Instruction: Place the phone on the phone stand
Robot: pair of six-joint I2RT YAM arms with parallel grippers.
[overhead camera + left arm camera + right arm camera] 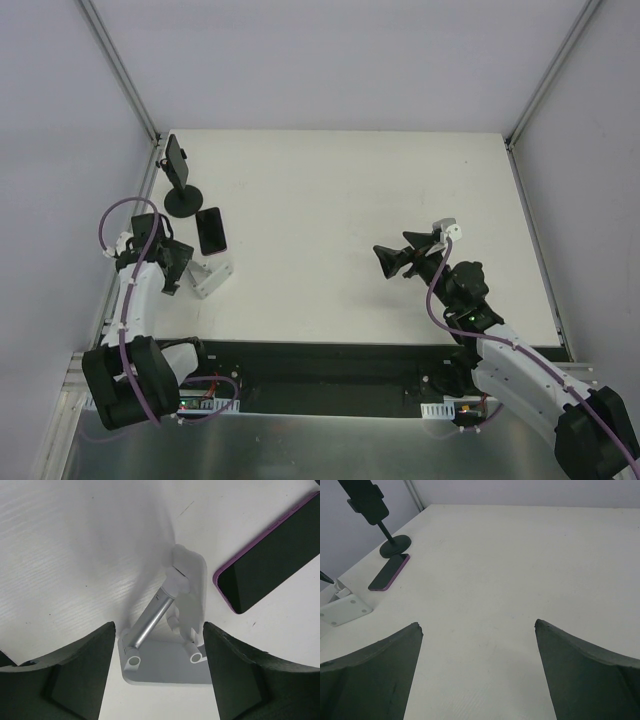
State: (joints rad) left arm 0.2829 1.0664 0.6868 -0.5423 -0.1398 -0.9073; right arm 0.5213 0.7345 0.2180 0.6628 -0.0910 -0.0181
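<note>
A black phone with a purple edge [210, 230] lies flat, screen up, at the table's left; it also shows in the left wrist view [270, 572] and the right wrist view [390, 572]. A white folding stand [210, 275] with a metal strut [152, 617] sits just in front of it. A black stand on a round base [184, 199] rises behind the phone. My left gripper [183, 266] is open, its fingers above and just left of the white stand, not touching. My right gripper [383, 262] is open and empty over bare table, right of centre.
The table's left edge and a metal frame post [120, 70] run close beside both stands. The white stand [342, 610] and the black stand's base [395, 545] show far left in the right wrist view. A wide white tabletop [350, 190] lies between the arms.
</note>
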